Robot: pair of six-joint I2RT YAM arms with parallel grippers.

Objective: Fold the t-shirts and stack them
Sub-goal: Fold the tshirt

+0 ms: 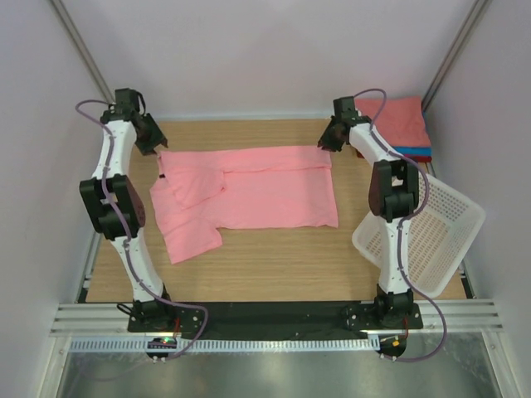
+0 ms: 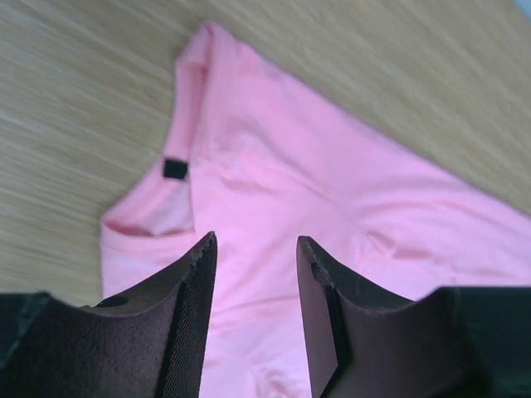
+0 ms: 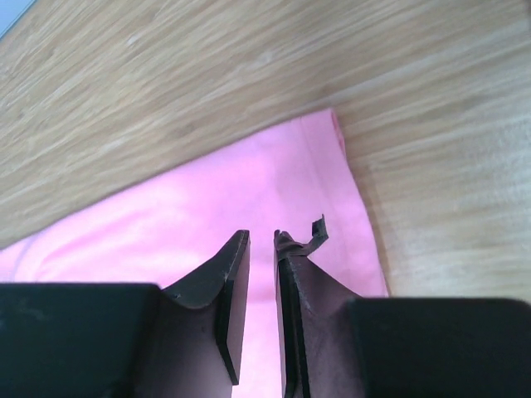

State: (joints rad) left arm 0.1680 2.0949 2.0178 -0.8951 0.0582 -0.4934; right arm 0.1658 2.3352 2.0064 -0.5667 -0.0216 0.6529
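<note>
While the left tool (image 2: 255, 240) gapes empty over the pink t-shirt (image 2: 332, 191), the right tool (image 3: 262, 235) stands slightly parted, empty.

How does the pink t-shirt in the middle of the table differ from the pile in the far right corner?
The pink t-shirt lies spread wide, only partly folded; the pile is compact and squared. The pink t-shirt is one garment; the pile shows blue and red layers under its coral top. Both are pinkish fabric.
</note>
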